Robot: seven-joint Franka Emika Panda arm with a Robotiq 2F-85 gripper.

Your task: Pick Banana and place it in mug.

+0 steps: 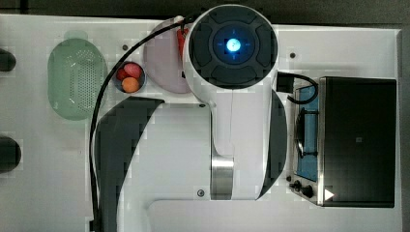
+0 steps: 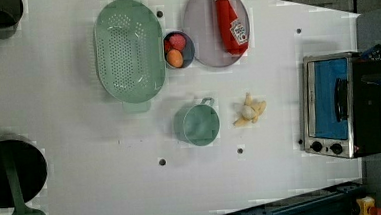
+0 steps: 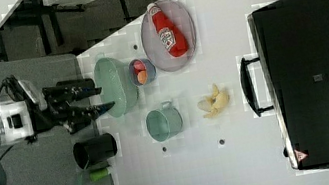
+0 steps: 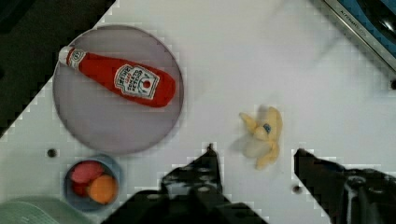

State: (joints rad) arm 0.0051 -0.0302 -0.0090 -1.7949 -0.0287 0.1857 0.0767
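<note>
Bright, even light makes the white counter glow. Shadows are soft and faint. Edges look blocky, and everything is a bit blurry.

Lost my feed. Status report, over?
Gripper open, empty, above table. Banana loose between mug and toaster oven. Mug empty. Nothing blocking.

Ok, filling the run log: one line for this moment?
phase: approach | gripper: open, above banana | banana: on table, untouched | mug: upright, empty, beside banana

ketchup bottle lies on the plate; colander beside fruit bowl.
</note>
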